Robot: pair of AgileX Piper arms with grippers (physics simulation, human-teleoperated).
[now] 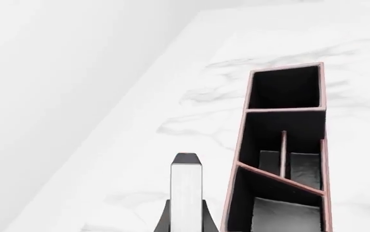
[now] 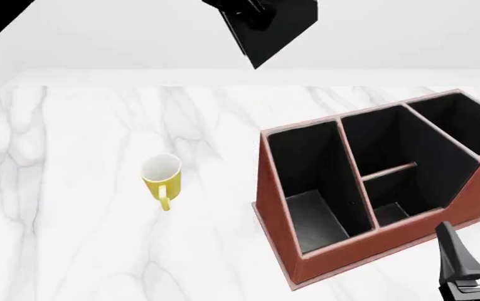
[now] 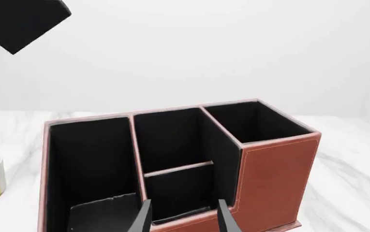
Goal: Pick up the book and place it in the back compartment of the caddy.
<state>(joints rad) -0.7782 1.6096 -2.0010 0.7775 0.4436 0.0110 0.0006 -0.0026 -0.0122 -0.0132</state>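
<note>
Left jaws [image 1: 186,227] grip the book [image 1: 186,193] beside caddy [image 1: 285,145].

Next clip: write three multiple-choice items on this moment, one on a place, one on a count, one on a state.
1. In the front view, the mug stands: A) left of the caddy B) inside it C) right of it
2. The caddy's cells number: A) two B) four C) six
3. The book is: A) inside the mug B) in the caddy C) clamped in the left gripper
Answers: 1 A, it stands apart to the left; 2 B, one long, two divided, one tall; 3 C, the left wrist view shows it gripped.
</note>
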